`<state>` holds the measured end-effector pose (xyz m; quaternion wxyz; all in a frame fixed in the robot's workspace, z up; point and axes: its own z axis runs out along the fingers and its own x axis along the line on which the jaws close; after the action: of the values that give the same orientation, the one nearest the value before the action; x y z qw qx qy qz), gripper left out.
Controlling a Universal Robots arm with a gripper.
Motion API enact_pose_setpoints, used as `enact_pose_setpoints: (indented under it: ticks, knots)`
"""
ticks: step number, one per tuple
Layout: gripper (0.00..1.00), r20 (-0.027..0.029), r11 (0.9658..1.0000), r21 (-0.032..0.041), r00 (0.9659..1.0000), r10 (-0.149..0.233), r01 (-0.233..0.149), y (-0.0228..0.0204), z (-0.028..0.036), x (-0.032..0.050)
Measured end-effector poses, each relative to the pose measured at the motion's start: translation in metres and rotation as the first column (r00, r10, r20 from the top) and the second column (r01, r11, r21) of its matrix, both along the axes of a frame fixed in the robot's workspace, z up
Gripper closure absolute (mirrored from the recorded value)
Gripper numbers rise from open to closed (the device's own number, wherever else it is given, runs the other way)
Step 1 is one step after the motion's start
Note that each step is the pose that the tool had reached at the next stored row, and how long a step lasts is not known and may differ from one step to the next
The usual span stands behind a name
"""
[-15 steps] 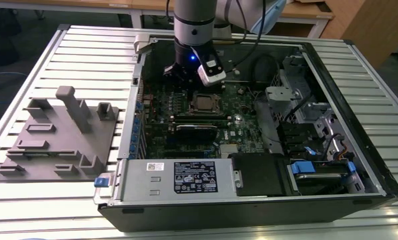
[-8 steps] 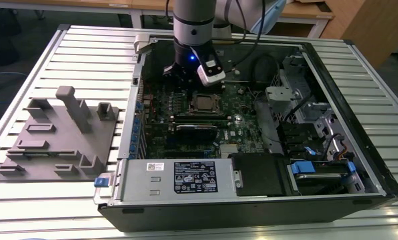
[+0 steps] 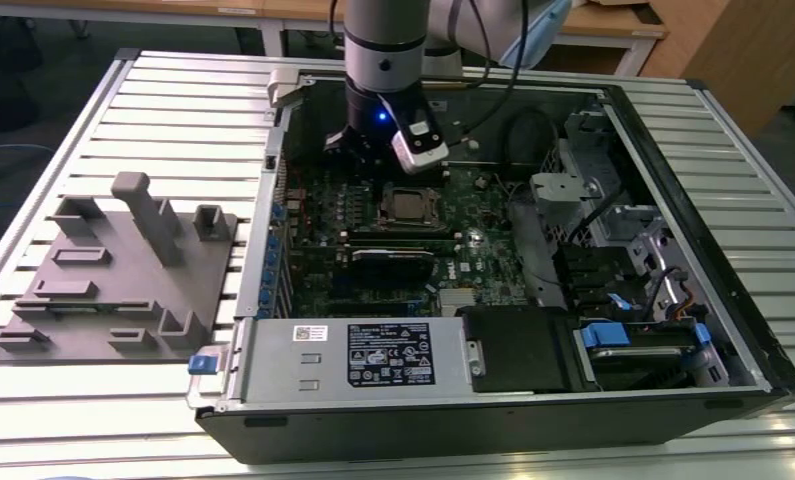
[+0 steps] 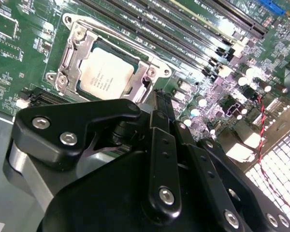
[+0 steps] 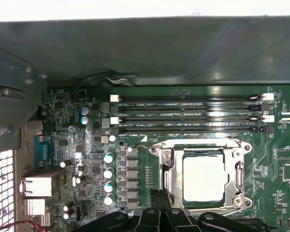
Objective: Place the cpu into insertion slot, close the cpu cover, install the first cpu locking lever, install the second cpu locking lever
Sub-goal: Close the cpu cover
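Low over the green motherboard [image 5: 286, 145], just short of the insertion slot [image 5: 203, 152]: cpu cover [image 5: 170, 180] apparently flat across it, cpu [image 5: 204, 178] seated inside, metal top up. Square, no long axis, sides square-on ahead of the pincer [image 5: 160, 200]. Tips together, gripping nothing.

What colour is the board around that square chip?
Green. The motherboard shows best in the first wrist view.
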<state>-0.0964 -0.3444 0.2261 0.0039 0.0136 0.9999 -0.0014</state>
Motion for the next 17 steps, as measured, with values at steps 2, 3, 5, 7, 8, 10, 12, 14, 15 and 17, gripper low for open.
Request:
enact_pose_setpoints:
  ticks: [2,3,5,7,8,10,12,14,15,17]
  knots:
    - [0.89,0.0001,1.0000,0.0001,1.0000,0.000,0.000,0.0000,-0.0003,0.0030]
    - [0.89,0.0000,1.0000,0.0001,1.0000,0.000,0.000,0.0000,-0.0004,0.0046]
    - [0.89,0.0001,1.0000,0.0001,1.0000,0.000,0.000,0.0000,-0.0007,0.0073]
    - [0.89,0.0001,1.0000,0.0001,1.0000,0.000,0.000,0.0001,-0.0020,0.0094]
    - [0.89,0.0000,1.0000,0.0000,1.0000,0.000,0.000,0.0002,-0.0027,0.0110]
    - [0.89,0.0001,1.0000,0.0001,1.0000,0.000,0.000,0.0003,-0.0041,0.0142]
    - [0.89,0.0000,1.0000,0.0000,1.0000,0.000,0.000,0.0004,-0.0059,0.0162]
    - [0.89,0.0000,1.0000,0.0000,1.0000,0.000,0.000,0.0004,-0.0084,0.0174]
    - [0.89,0.0000,1.0000,0.0000,1.0000,0.000,0.000,0.0004,-0.0098,0.0177]
    - [0.89,0.0001,1.0000,0.0001,1.0000,0.000,0.000,0.0004,-0.0126,0.0178]
